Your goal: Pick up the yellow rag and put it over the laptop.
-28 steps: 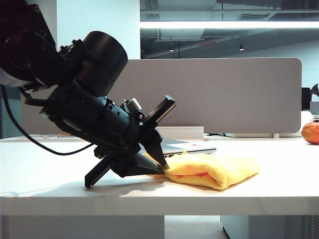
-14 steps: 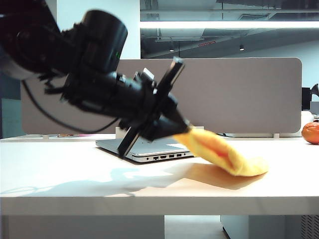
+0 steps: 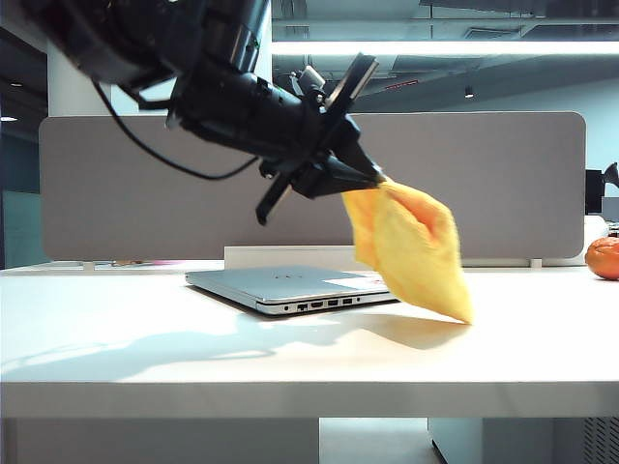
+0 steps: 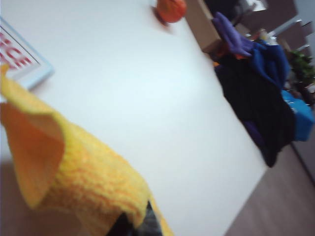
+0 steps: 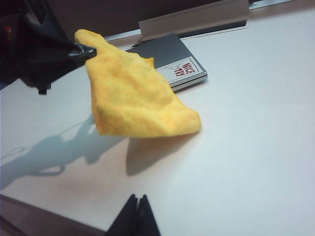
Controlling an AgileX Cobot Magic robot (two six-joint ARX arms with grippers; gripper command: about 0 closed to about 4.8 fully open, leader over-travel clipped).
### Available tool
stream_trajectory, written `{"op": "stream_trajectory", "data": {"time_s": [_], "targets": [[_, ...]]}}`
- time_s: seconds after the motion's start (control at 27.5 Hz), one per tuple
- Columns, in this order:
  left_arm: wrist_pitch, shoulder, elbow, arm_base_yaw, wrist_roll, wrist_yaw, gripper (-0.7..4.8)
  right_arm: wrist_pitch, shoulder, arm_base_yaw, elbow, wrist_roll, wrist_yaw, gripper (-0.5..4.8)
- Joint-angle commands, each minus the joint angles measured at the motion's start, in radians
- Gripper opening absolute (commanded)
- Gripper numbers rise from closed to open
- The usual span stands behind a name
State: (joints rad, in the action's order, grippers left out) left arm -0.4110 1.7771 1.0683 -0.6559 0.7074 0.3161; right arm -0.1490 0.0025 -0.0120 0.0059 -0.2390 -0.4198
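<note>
Left gripper [image 3: 375,179] is clamped tight on one corner of the yellow rag [image 3: 411,246], holding it in the air above and just to the right of the laptop [image 3: 290,287] in the exterior view. Right gripper [image 5: 138,206] rests low near the counter's front edge, well away from the laptop, its fingers pressed together on nothing.

Judged from how things lie, the picking up is done: the rag is clear of the counter [image 3: 290,358] along most of its length, and only its lowest tip hangs down close to the surface beside the laptop; whether that tip touches cannot be told. The covering is all still to do. The laptop lies closed and flat, its lid bare with the white sticker [image 5: 183,68] showing and its ports facing the exterior camera. The rag overlaps only the laptop's right end as seen from the front, and it hangs in front of it, not on it.

The rag's long axis runs on a slant, from the pinched corner at the top down and away from the laptop to the free tip. It hangs folded into a loose, pointed shape, wider in the middle, with an open fold showing in the left wrist view. The laptop's long axis runs across the counter, so the rag likely needs carrying back over the lid and laying down along it.

An orange fruit [image 3: 604,257] sits far off to the right of the laptop.
</note>
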Motion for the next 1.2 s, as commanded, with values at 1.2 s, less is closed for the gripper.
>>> {"op": "stream_trajectory", "data": {"time_s": [1.2], "targets": [[0.375,0.440,0.822,0.216,-0.203,0.029,-0.06,0.011,-0.001,0.000,-0.003,0.000,0.002,-0.06]]}}
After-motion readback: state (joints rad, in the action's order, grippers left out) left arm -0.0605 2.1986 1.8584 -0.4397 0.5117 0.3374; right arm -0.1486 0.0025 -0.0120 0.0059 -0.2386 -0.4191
